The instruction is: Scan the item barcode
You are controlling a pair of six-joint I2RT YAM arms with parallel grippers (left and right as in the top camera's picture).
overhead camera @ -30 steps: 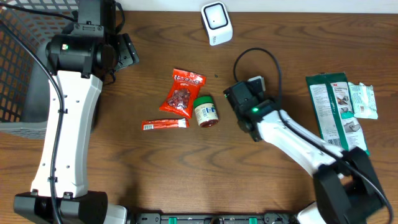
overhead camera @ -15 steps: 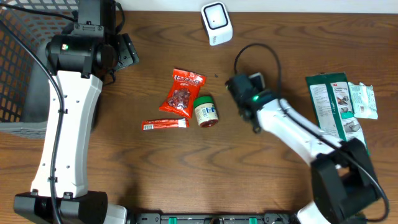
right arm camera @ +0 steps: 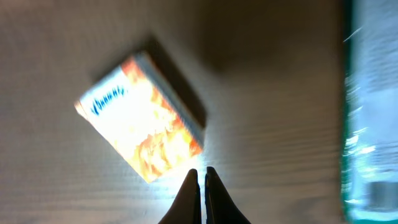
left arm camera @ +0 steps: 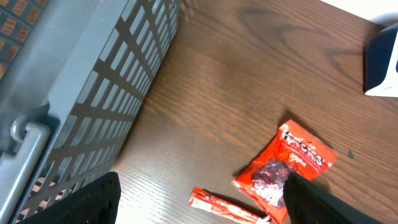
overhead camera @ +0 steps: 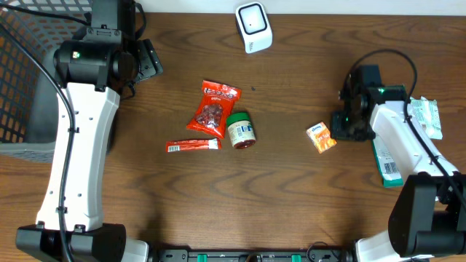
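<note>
Orange box (overhead camera: pixel 320 137) flat, long axis diagonal; right claw (right arm camera: pixel 200 186) closed empty beside it; left claw (left arm camera: pixel 200 202) spread.

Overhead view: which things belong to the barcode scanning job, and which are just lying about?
Job: white scanner, orange box, right gripper beside it, shut.
Lying about: red snack bag, small jar, red stick packet, green package, white packet, basket.

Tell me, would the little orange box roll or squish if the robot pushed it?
Probably neither. The box has flat faces and straight edges, so it should slide rather than roll. It looks like thin card, so likely light and stiff, though a hard pinch might dent it.
</note>
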